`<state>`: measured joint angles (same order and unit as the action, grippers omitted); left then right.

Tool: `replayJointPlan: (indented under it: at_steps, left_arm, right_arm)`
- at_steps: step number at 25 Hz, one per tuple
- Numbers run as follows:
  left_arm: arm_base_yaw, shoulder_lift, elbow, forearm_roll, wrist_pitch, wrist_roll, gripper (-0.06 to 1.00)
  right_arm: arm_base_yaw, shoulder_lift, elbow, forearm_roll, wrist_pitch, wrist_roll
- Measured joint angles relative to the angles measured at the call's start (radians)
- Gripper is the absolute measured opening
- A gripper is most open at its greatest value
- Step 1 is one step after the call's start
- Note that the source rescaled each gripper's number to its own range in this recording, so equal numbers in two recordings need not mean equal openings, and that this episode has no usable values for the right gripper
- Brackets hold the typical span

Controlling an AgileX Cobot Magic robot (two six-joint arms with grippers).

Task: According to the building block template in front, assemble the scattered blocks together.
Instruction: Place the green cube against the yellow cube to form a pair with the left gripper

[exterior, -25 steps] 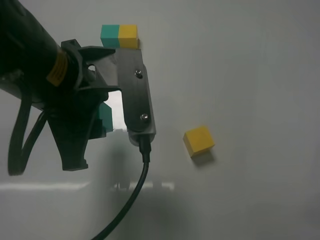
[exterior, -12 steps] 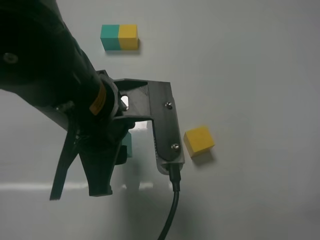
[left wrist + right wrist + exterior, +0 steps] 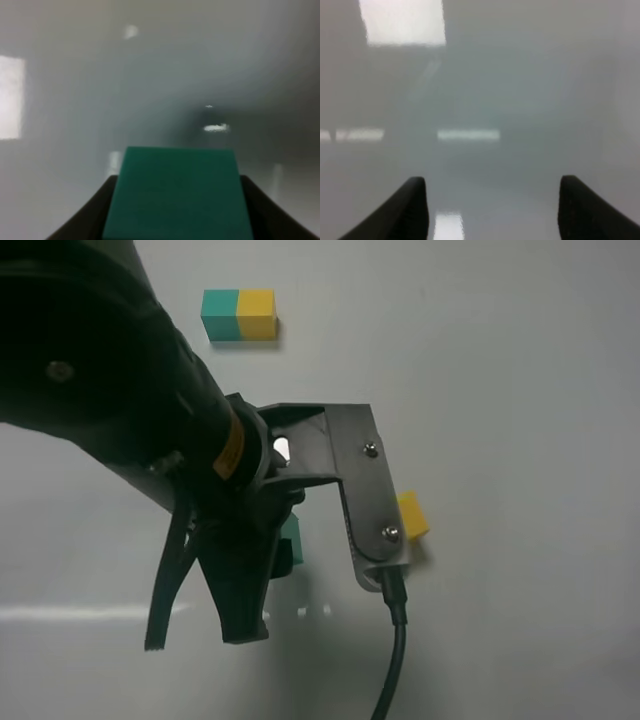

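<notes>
Clamping teal-green cube [image 3: 177, 192] in left gripper [image 3: 287, 552], clenched on two opposite sides per left wrist view. Carried lower centre-left of exterior view; lifted off tabletop [image 3: 520, 390] or skimming it, can't tell. Mostly masked there by dark arm [image 3: 100, 370], w/ only a teal sliver showing.

Just right of that: wrist-cam bracket [image 3: 365, 495] w/ cable [image 3: 395, 660] trailing to bottom edge, covering left part of yellow cube [image 3: 413, 515]. Lying centre-right, loose on tabletop, seemingly a bit turned, near the held cube but apart from it.

Farther out, upper left-centre: building block template [image 3: 239, 315], teal half left, yellow half right, well apart from everything else.

Right gripper [image 3: 492, 210]: spread wide, nothing between, seen only in its own wrist view over bare, blurred tabletop; absent from exterior view.

Progress, as a judgement: approx halfway.
- Done: teal cube in hand and near yellow.
- Left: set teal flush against yellow's left face to match template order, line up edges, press together, let go.
- No join yet.
- Likely fiddly bit: squaring up w/ yellow, apparently rotated vs. template; otherwise a crooked pair.
</notes>
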<state>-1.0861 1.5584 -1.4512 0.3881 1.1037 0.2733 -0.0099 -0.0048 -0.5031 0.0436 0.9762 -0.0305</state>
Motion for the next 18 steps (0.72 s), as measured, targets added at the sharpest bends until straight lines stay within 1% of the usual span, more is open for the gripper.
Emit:
replayJointPlan:
  at_steps: [3,6,10,15,18]
  left_arm:
    - [0.001,0.048,-0.026,-0.016,-0.003,0.031,0.01]
    - [0.002,0.091,-0.077,-0.037,-0.003,0.039,0.01]
    - [0.005,0.146,-0.159,-0.035,-0.001,0.078,0.01]
    - [0.005,0.224,-0.262,-0.028,0.043,0.116,0.01]
    - [0.007,0.270,-0.315,-0.042,0.069,0.132,0.01]
  right_arm:
    - [0.000,0.000,0.000,0.000,0.000,0.000]
    - [0.000,0.000,0.000,0.000,0.000,0.000]
    - [0.000,0.000,0.000,0.000,0.000,0.000]
    - [0.000,0.000,0.000,0.000,0.000,0.000]
    - [0.000,0.000,0.000,0.000,0.000,0.000]
